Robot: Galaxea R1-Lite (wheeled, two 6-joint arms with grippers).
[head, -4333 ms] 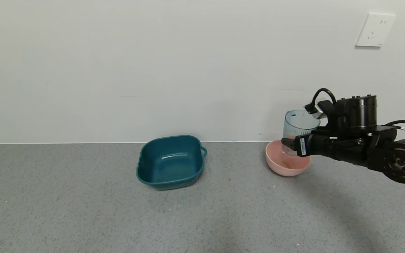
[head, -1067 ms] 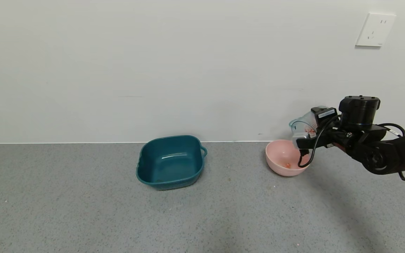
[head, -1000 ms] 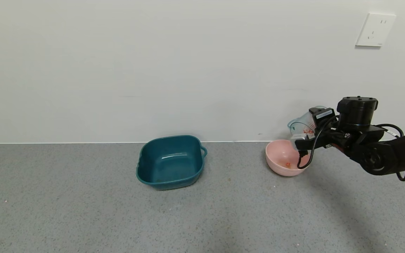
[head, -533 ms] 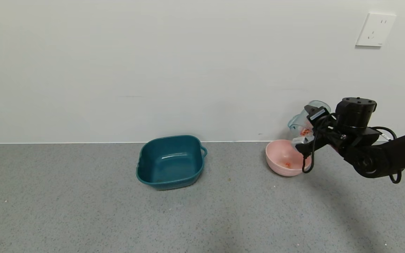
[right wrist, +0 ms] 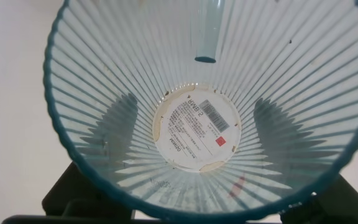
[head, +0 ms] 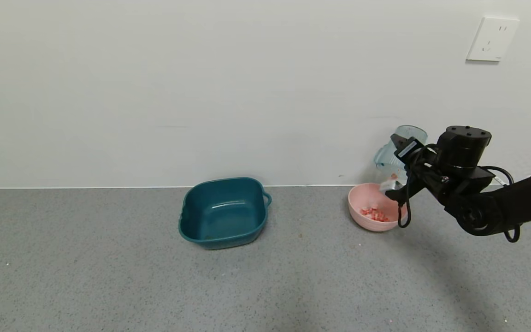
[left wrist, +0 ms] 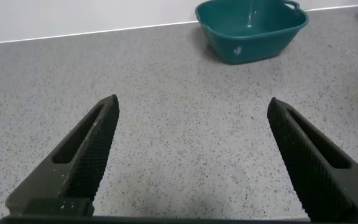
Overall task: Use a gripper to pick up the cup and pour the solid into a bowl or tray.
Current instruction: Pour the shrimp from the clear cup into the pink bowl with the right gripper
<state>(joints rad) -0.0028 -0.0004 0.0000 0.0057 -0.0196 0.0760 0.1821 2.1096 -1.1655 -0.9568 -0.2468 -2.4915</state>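
Note:
My right gripper [head: 397,173] is shut on the clear blue-green cup [head: 397,150] and holds it tipped steeply, mouth down, above the far right rim of the pale pink bowl [head: 356,205]. A small heap of pink-red and white bits [head: 374,214] lies in the bowl. The right wrist view looks into the cup [right wrist: 210,112]: its ribbed wall and labelled bottom show, with one reddish streak low on the wall and no loose bits; the fingers [right wrist: 123,118] show as dark shapes through both sides of the wall. My left gripper [left wrist: 193,107] is open and empty, well above the grey counter.
A dark teal squarish basin [head: 223,213] stands on the grey speckled counter left of the bowl; it also shows in the left wrist view [left wrist: 252,28]. A white wall rises just behind both. A wall socket [head: 492,39] sits high at the right.
The right gripper has tipped the cup from upright to steeply mouth down. The bits have left the cup and now lie as a heap in the pink bowl.

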